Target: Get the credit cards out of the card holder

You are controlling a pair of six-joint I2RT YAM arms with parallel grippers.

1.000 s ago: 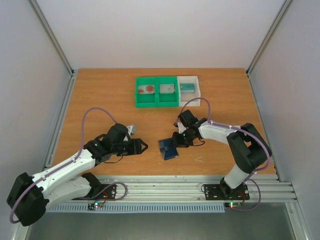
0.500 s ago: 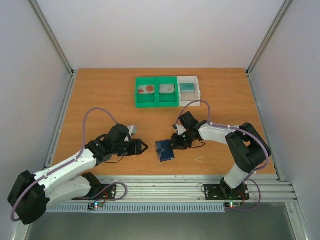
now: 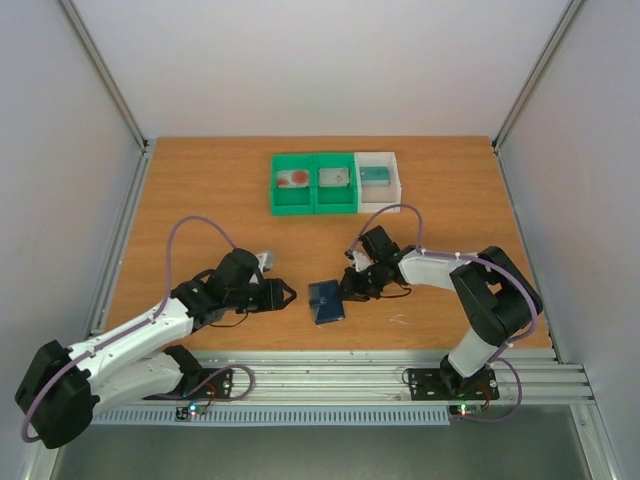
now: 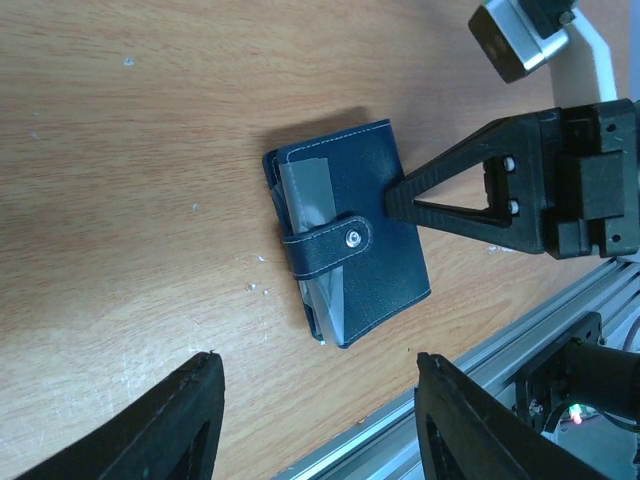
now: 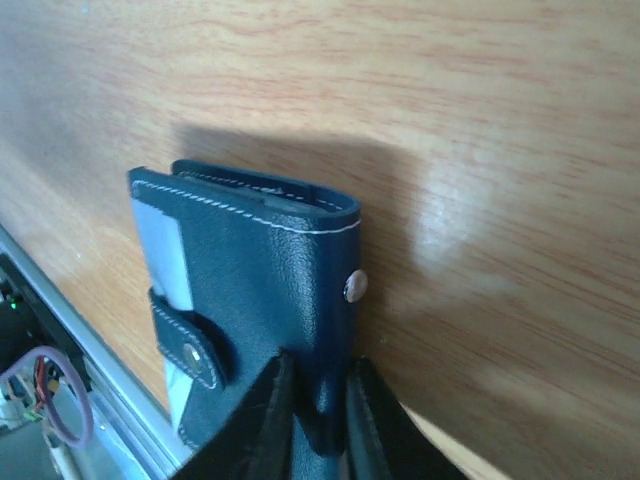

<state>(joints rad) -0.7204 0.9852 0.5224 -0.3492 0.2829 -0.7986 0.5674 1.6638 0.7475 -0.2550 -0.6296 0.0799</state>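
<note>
- Right claw clamped on the card holder: jaws nearly together, pinching one edge of the cover between both fingers.
- Card holder lying closed on the wooden table, near the front edge and between the two arms, with its strap snapped across the cover.
- Under the strap, a pale grey strip along the open side. Probably a card tucked inside, though hard to be sure from these angles.
- Left claw half open, holding nothing and touching nothing. Poised near the card holder on the side away from the right claw, both fingers clear of it.
- At the back of the table, a green bin with two compartments and a white bin, touching side by side.
- In the left green compartment, a pale card with a red blotch; in the other green compartment, a greyish card; in the white bin, a teal card. All three well apart from the card holder.
</note>
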